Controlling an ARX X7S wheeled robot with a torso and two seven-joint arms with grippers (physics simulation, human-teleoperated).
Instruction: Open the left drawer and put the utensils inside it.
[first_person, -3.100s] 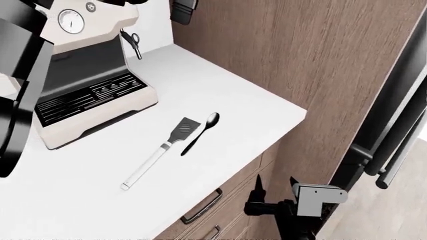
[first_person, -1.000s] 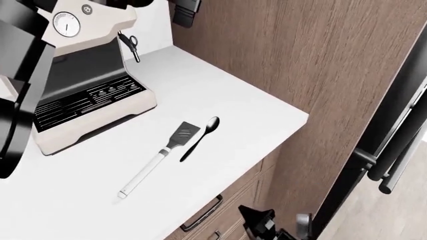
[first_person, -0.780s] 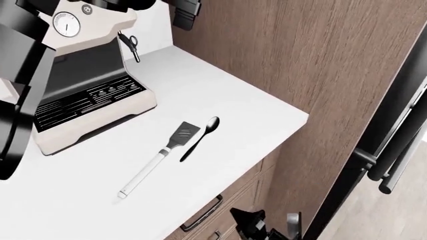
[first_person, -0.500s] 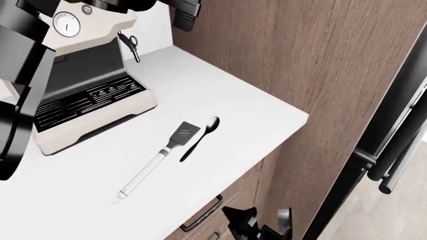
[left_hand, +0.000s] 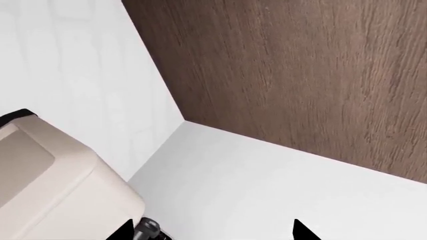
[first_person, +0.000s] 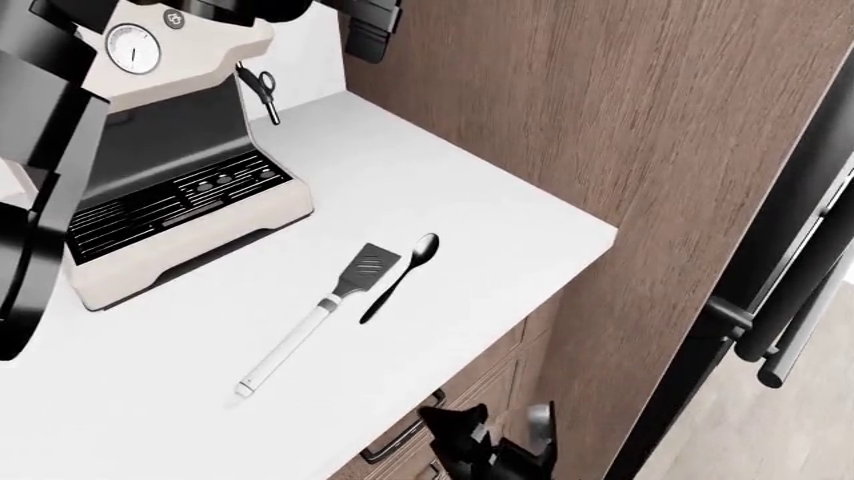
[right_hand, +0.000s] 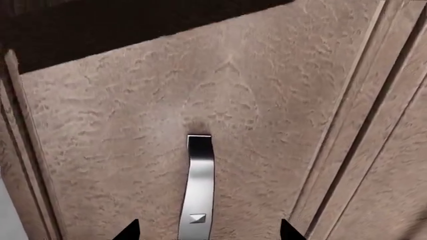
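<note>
The slotted spatula (first_person: 334, 303), with a dark head and white handle, lies on the white counter (first_person: 441, 160), and the black spoon (first_person: 400, 268) lies beside it. Below the counter edge the left drawer (first_person: 478, 372) is shut. Its wood front (right_hand: 133, 125) fills the right wrist view, with the metal bar handle (right_hand: 199, 185) running down the middle. My right gripper (first_person: 491, 440) is open in front of that handle (first_person: 398, 436), one fingertip on each side (right_hand: 210, 234) and apart from it. My left gripper (left_hand: 212, 234) is open and empty above the counter's back corner.
A cream coffee machine (first_person: 174, 170) with a steam wand (first_person: 260, 90) stands at the counter's back left. A tall wood panel (first_person: 641, 130) rises on the right of the counter. The black fridge (first_person: 801, 230) with bar handles (first_person: 774, 320) is at the far right.
My right gripper has moved left along the cabinet front, from beside the wood panel to in front of the drawer handle. The utensils and the left arm have stayed put.
</note>
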